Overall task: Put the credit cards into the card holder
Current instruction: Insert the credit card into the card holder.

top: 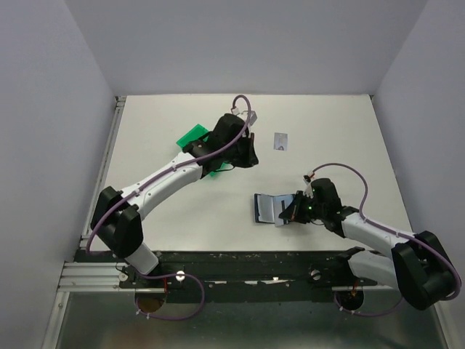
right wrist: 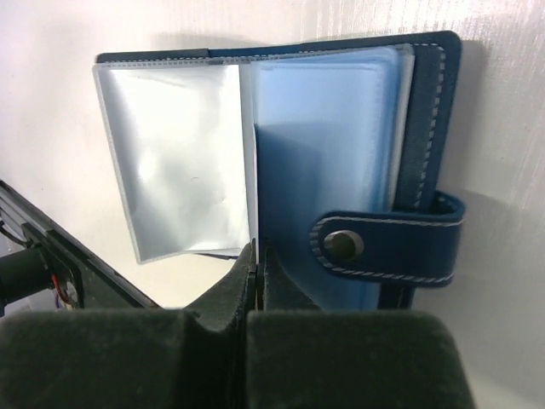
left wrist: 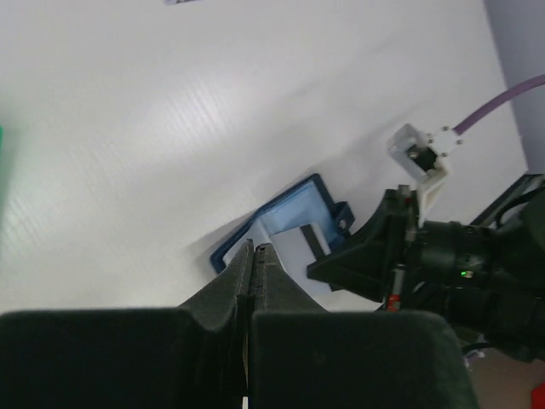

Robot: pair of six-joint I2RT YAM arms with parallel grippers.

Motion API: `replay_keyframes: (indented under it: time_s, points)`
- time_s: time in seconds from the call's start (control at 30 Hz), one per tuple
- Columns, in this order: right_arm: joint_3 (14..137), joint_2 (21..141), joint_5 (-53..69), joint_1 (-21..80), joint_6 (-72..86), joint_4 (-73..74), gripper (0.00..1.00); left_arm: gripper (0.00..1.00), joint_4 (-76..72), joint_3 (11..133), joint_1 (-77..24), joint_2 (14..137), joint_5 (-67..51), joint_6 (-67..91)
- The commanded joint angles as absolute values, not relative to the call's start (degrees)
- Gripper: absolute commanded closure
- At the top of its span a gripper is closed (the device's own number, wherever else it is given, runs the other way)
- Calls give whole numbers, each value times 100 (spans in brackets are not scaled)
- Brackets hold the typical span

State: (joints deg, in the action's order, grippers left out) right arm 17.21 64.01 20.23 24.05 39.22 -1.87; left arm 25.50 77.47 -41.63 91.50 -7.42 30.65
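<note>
The dark navy-blue folding card holder [top: 267,209] lies open on the white tabletop [top: 341,131], with its clear plastic sleeves spread and its snap tab [right wrist: 387,247] unfastened. The right fingers [right wrist: 238,285] are pressed together at the holder's near edge, where the sleeves meet; I cannot tell whether they pinch a sleeve. A pale grey plastic credit card [top: 281,141] lies flat farther back, well apart. The left fingers [left wrist: 237,281] are closed with nothing visible between them, near a green plastic bin [top: 192,136].
</note>
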Motion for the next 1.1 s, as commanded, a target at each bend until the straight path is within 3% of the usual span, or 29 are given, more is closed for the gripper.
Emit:
replay_keyframes:
  time_s: [0.0, 0.2, 0.63, 1.07]
  points:
    - [1776, 6679, 1898, 2426, 3841, -254, 99, 97, 1784, 7795, -4315, 9473, -1599, 3445]
    - [1696, 6741, 1969, 2426, 3955, -405, 100, 97, 1670, 8006, -4886, 10229, -1644, 3770]
    - [1802, 6268, 1758, 2426, 3937, -17, 100, 99, 2180, 7998, -4992, 11267, -1371, 4307]
    - [2276, 5476, 1021, 2426, 3902, 1388, 100, 99, 2241, 8191, -4983, 11742, -1441, 4333]
